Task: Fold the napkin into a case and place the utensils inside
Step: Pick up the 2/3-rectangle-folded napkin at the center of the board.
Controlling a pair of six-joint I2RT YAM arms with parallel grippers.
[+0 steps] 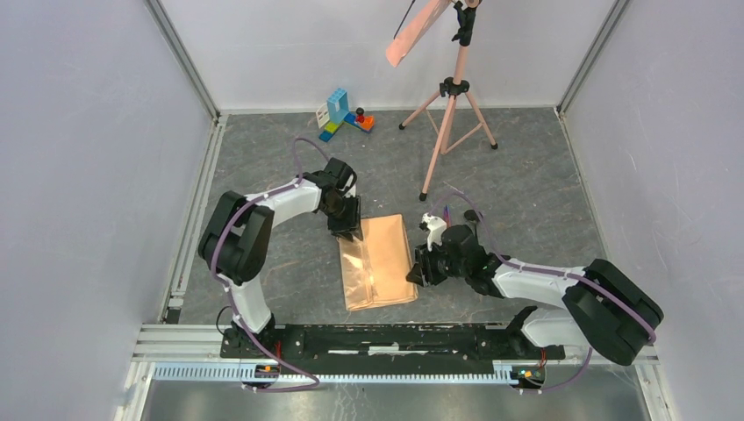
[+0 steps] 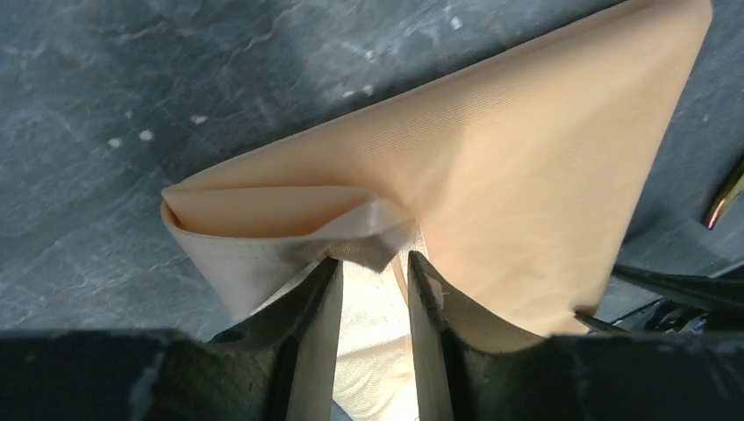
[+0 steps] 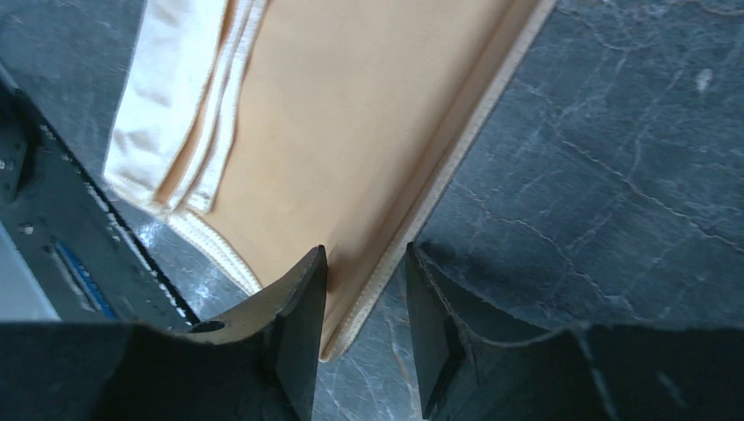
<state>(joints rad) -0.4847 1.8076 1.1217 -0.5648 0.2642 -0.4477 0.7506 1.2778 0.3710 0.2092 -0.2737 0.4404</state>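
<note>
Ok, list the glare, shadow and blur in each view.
Top external: sharp, evenly lit, a bright sheen on the napkin. Left wrist: cloth inside the left gripper blows out white; the gripper itself is dark and soft. Right wrist: the napkin's folded layers wash out pale; the right gripper sits in shadow.

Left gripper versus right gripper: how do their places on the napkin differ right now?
The left gripper sits at the far left corner of the napkin; the right gripper sits partway down its right edge. The left gripper's jaws straddle a raised, puffed fold; the right gripper's jaws straddle a flat hemmed edge. Shared: both pairs of jaws stand apart with cloth between them, neither visibly clamping it.
</note>
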